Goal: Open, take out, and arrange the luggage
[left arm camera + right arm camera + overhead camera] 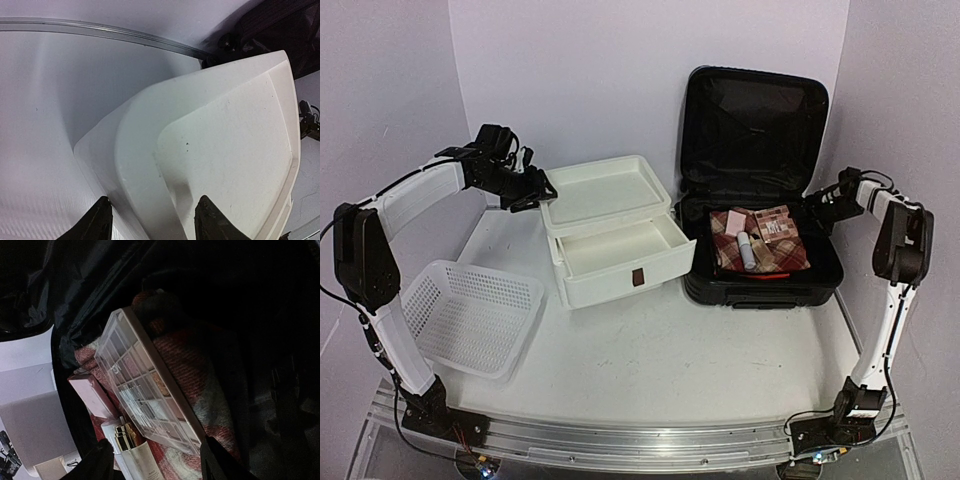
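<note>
The black luggage (760,292) stands open at the back right with its lid up. Inside lie a red plaid cloth (782,260), a clear eyeshadow palette (776,226), a pink box (735,220) and a white bottle (748,252). My right gripper (817,208) hovers at the case's right rim. In the right wrist view it (155,465) is open, and the near end of the palette (145,390) and the gold-collared bottle (135,452) lie between its fingers. My left gripper (542,190) is at the left rim of the white box's top tray (225,150), its fingers part open across that rim.
The white drawer box (620,262) sits mid-table with its drawer pulled out. A white perforated basket (470,315) stands front left. The pink box (92,395) lies beside the palette on the cloth (200,365). A wall stands close behind.
</note>
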Robot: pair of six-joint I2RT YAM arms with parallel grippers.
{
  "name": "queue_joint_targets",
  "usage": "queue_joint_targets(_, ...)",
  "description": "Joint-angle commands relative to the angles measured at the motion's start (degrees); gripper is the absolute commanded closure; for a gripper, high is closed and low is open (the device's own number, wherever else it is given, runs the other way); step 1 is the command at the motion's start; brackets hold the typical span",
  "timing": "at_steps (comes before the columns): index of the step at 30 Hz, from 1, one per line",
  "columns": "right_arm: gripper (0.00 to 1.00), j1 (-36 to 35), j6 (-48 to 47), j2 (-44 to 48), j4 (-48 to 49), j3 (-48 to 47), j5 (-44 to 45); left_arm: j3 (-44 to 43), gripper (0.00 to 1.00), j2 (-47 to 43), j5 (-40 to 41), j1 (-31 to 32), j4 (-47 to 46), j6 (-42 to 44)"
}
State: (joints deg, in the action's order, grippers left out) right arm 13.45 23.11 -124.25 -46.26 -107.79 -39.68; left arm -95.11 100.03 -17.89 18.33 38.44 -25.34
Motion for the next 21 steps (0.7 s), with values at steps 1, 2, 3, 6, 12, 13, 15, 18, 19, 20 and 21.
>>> queue_joint_targets(1,0.41,-0.36,-2.62,0.22,0.47,-2.56,-3.14,1.07,0.44,1.85,-2.56,1.19,3.4,2.14)
queue_joint_targets(2,0.42,-0.36,-2.47,-0.22,0.47,-2.66,-3.5,1.07,0.44,2.04,-2.71,1.18,3.4,2.07)
queue_joint_targets(3,0.43,-0.36,-2.38,-0.55,0.47,-2.76,-3.49,1.07,0.44,2.2,-2.82,1.18,3.36,2.05)
queue_joint_targets(6,0.4,-0.36,-3.03,-0.64,0.41,-2.12,-2.39,0.99,0.44,2.46,-3.12,1.21,3.4,1.97)
queue_joint_targets(12,0.42,-0.36,-2.31,-2.74,0.53,-3.26,-5.79,0.92,0.44,2.54,-3.22,1.19,3.36,2.03)
queue_joint_targets(13,0.42,-0.36,-2.21,-3.01,0.57,-3.51,-6.1,0.9,0.44,2.54,-3.21,1.18,3.4,1.95)
queue_joint_targets(15,0.45,-0.38,-1.95,-3.46,0.68,-3.57,-6.8,0.92,0.44,2.45,-3.21,1.18,3.4,2.03)
queue_joint_targets(18,0.44,-0.44,-1.97,-4.0,0.72,-3.74,-6.85,0.89,0.44,2.37,-3.2,1.18,3.4,2.05)
queue_joint_targets(19,0.44,-0.45,-2.31,-4.19,0.78,-3.74,-6.74,0.96,0.44,2.4,-3.2,1.18,3.4,2.01)
queue_joint_targets(20,0.44,-0.45,-2.44,-4.42,0.76,-3.87,-6.8,0.91,0.44,2.38,-3.23,1.18,3.4,1.97)
queue_joint_targets(21,0.44,-0.45,-2.38,-4.57,0.81,-3.98,-6.92,0.95,0.44,2.37,-3.26,1.18,3.4,1.96)
